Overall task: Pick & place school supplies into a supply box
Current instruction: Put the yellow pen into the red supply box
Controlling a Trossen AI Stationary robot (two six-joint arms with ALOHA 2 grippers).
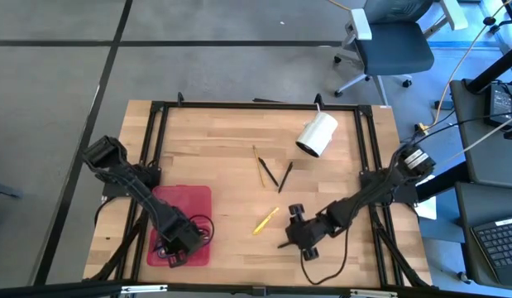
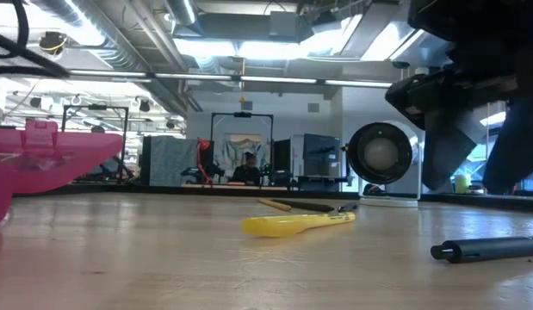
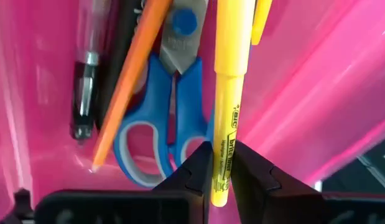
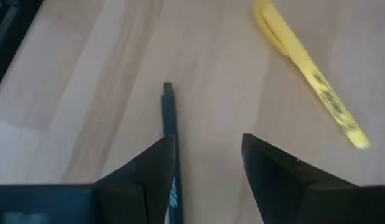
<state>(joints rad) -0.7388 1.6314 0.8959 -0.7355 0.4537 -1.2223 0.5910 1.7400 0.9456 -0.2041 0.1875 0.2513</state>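
The supply box (image 1: 189,203), a red translucent case, lies open at the table's near left. My left gripper (image 3: 220,174) reaches into it, shut on a yellow highlighter (image 3: 228,93). Blue-handled scissors (image 3: 161,124), an orange pencil (image 3: 127,87) and a black pen (image 3: 83,93) lie in the case. My right gripper (image 4: 208,162) hangs open just above the table at the near right. A black pen (image 4: 170,137) lies on the wood between its fingers, close beside one of them. A second yellow highlighter (image 4: 310,74) lies on the table a little farther off. My left gripper pinches the yellow highlighter between its two fingers near the printed end (image 3: 222,152). The fingers come from above, slanting down into the case, and the highlighter runs on forward from them, along their line. Whether its far end rests on the case, I cannot tell.
A white cylinder (image 1: 317,135) lies on its side at the far right. A pencil (image 1: 261,168) and two dark pens (image 1: 284,176) lie mid-table. The black frame rails (image 1: 365,165) run along the table's sides.
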